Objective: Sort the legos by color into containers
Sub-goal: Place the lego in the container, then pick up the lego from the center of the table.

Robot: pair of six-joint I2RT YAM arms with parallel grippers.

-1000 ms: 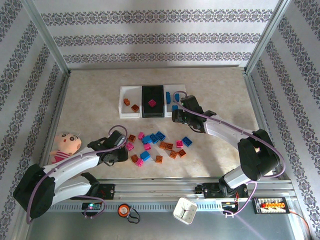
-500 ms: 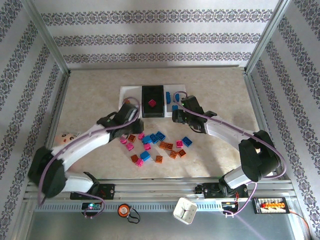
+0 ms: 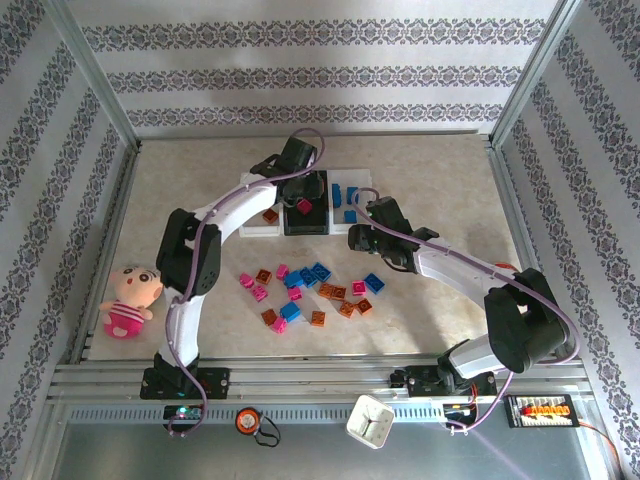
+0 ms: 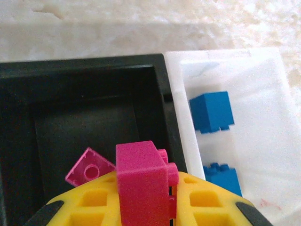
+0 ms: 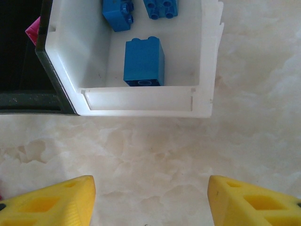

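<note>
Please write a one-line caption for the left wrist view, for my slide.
Left gripper, jaws shut on a magenta lego, above the black bin that holds another magenta lego.

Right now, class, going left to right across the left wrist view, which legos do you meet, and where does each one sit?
A pink lego in the black container → magenta lego gripped by the left gripper → blue legos in the white container.
</note>
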